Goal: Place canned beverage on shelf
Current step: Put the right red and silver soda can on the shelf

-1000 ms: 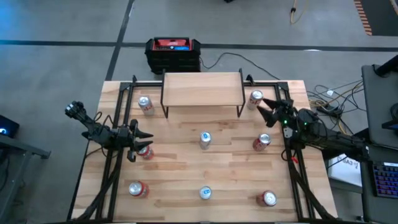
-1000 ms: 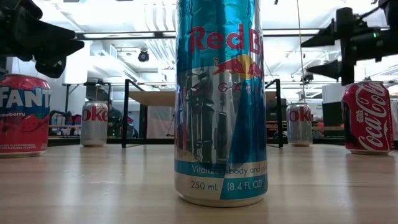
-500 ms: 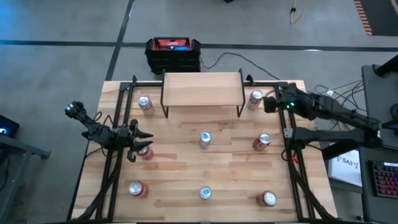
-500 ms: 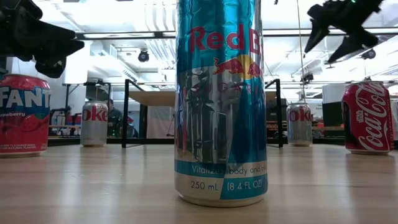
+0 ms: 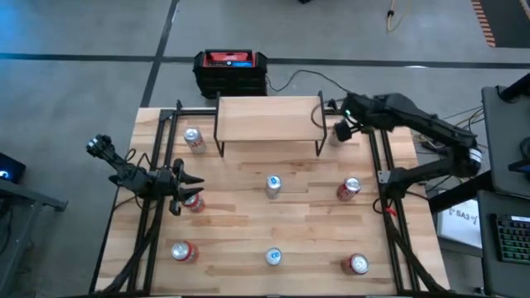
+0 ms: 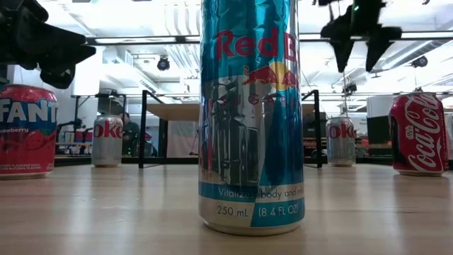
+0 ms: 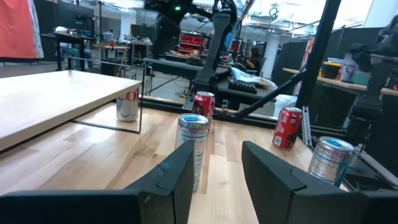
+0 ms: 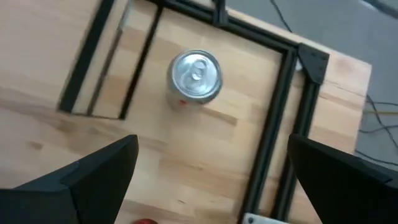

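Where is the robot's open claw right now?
In the high view the right gripper hangs open above the silver can at the table's far right, just beside the shelf.

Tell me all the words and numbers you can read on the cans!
"Red B", "250 mL" and "(8.4 FL OZ)": tall blue-and-silver metal can up front; a small line above the volume is cut off.
"FANT": red-and-blue metal can.
"Coca-Cola": red metal can.
"oke": silver metal can by the wooden shelf's left leg.
"oke": silver metal can by its right leg.
Other print: too small.
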Available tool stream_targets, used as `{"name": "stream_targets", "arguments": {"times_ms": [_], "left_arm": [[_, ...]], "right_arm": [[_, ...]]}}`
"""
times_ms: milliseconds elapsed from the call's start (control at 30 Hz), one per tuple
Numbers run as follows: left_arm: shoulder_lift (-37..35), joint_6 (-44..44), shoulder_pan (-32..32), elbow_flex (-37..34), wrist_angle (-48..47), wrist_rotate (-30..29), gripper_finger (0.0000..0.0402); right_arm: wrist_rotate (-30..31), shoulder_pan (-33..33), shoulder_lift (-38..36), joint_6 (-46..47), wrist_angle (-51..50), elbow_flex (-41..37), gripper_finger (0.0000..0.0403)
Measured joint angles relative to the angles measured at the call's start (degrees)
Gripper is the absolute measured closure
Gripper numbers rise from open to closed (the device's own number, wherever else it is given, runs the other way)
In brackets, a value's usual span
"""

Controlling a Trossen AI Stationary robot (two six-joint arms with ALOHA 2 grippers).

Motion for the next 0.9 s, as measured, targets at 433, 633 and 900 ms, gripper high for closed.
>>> {"name": "stream_targets", "arguments": {"times_ms": [433, 633, 900], "left_arm": [[0.0, 0.0, 0.0, 0.0, -0.11, 0.0, 0.0283], [0.0, 0.0, 0.0, 0.0, -0.28, 0.0, 0.0283], [0.0, 0.01, 0.02, 0.0, -0.28, 0.0, 0.0283]], "right_arm": [[-1.16, -7.23, 9.24, -10.09, -0.89, 0.59, 0.0003], [-9.62, -7.44, 12.6, -6.0, -1.04, 1.21, 0.0003], [-10.71, -7.98, 11.9, -2.59, -1.01, 4.05, 0.0003]]}}
